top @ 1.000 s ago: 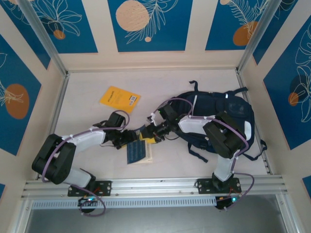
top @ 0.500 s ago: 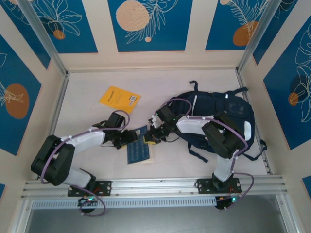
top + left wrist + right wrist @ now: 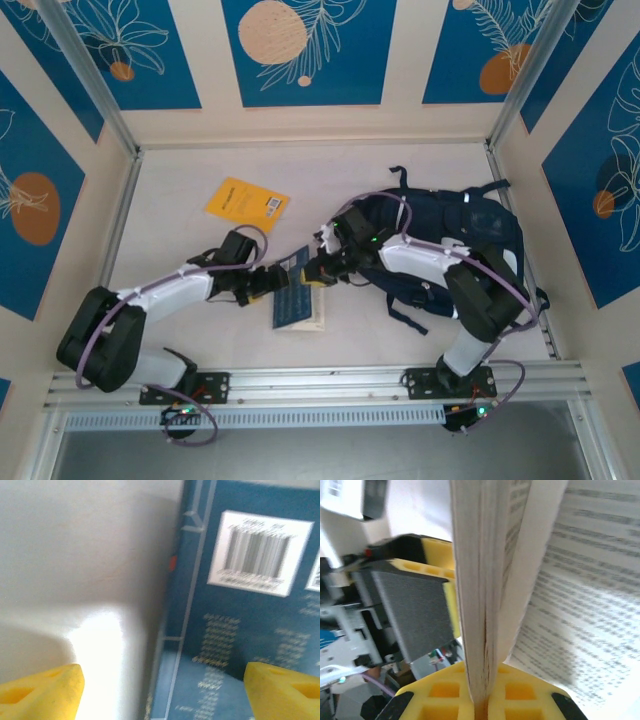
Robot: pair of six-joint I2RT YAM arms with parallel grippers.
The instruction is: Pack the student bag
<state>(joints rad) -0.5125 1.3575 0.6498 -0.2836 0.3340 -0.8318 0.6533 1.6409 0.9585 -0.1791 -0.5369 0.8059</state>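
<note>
Pale cream is the table (image 3: pixel 180 200), the largest thing here, and everything lies on it. The student bag (image 3: pixel 490 225), dark navy with white stripes, lies flat on the right side of the table, near the right wall, with its straps spread around it. The right arm reaches over the bag's left part toward the middle of the table.

The blue book (image 3: pixel 297 300) is at the middle of the table, near its front edge and just left of the bag. Its far end is raised off the table and its near end is down. Its blue cover carries a white barcode label. A thin yellow booklet (image 3: pixel 247 203) lies flat farther back and to the left, well apart from the bag.

The right gripper (image 3: pixel 480 702) is closed tight on a thick bundle of the book's pages, and one printed page hangs loose beside it. The left gripper (image 3: pixel 165 697) is at the book's left side. Its yellow fingertips (image 3: pixel 45 692) stand wide apart, one over the bare table and one over the cover, and it grips nothing.
</note>
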